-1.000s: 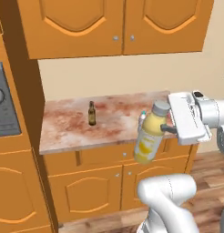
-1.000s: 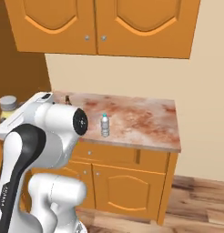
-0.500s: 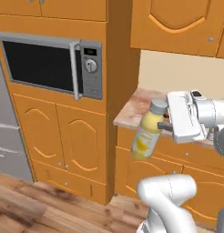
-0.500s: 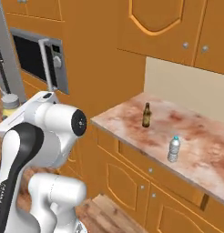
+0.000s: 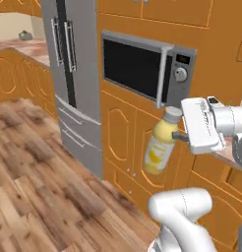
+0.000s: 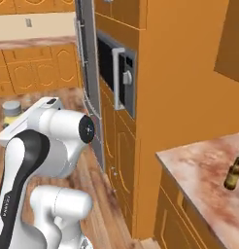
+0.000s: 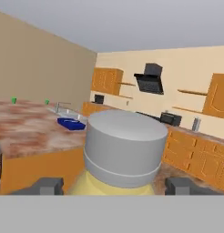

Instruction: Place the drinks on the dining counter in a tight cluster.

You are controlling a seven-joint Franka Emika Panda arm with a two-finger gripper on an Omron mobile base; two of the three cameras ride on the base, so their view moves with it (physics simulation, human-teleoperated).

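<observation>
Item one: yellow bottle (image 5: 159, 146), grey cap up, carried in mid-air beside the microwave (image 5: 142, 66); our gripper (image 5: 181, 136) pinches it just below the cap. Item two: brown bottle (image 6: 232, 174), on the narrow counter (image 6: 201, 170). Step in hand, we judge: transport. Next: reach the dining counter (image 7: 27, 132) and set the yellow bottle down upright.
</observation>
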